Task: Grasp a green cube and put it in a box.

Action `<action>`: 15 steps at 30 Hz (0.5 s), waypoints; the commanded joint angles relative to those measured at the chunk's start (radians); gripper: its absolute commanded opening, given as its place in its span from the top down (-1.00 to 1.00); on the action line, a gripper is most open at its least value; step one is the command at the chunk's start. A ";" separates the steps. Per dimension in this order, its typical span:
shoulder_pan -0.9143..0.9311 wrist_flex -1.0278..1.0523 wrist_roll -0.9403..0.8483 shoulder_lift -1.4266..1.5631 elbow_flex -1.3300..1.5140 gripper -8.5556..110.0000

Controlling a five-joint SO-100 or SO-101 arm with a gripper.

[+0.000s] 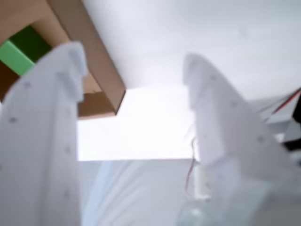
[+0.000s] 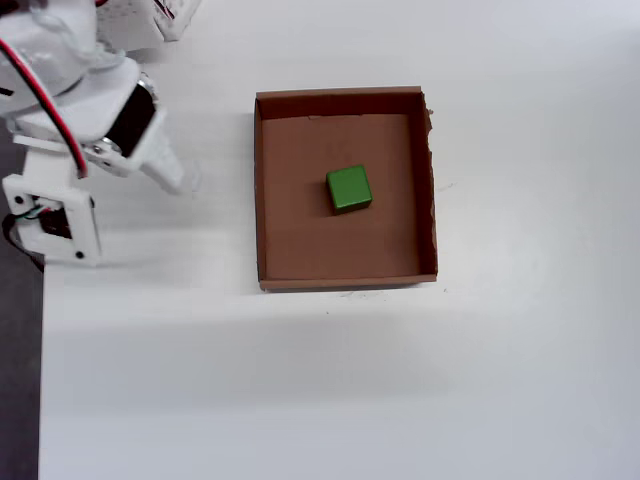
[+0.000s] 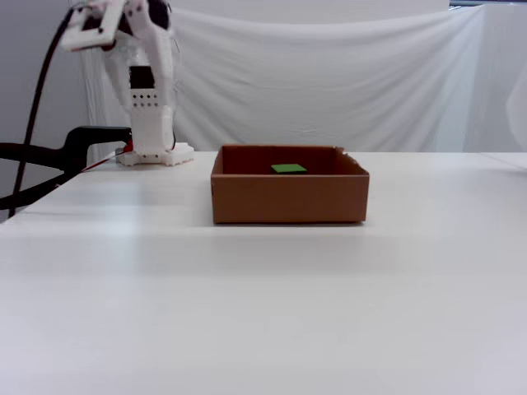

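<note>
green cube point(image 2: 349, 189) mid box point(image 2: 262, 190), clear of walls; tool point(image 1: 134, 68) apart.

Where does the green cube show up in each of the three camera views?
Wrist view: the green cube sits at the upper left edge, partly hidden behind one gripper finger.
Overhead view: the cube lies near the middle of the box floor.
Fixed view: only the cube's top shows above the front wall.
Shared landmark: the box, in all three.

Bright even light, wrist view blurred and overexposed beside the box point(image 1: 96, 70), soft shadow on the table point(image 2: 300, 400) just below the box in the overhead view
</note>
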 commanded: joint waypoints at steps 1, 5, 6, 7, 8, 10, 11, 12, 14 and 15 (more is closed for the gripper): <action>0.080 -0.021 0.003 0.101 0.095 0.49; 0.107 -0.041 0.005 0.199 0.270 0.49; 0.114 -0.040 0.008 0.225 0.304 0.49; 0.117 -0.035 0.014 0.252 0.333 0.49; 0.118 -0.031 0.023 0.281 0.364 0.49; 0.120 -0.028 0.046 0.337 0.425 0.49; 0.121 -0.028 0.054 0.370 0.459 0.49; 0.123 -0.028 0.057 0.407 0.495 0.49; 0.123 -0.026 0.057 0.500 0.580 0.49; 0.123 -0.026 0.057 0.551 0.621 0.49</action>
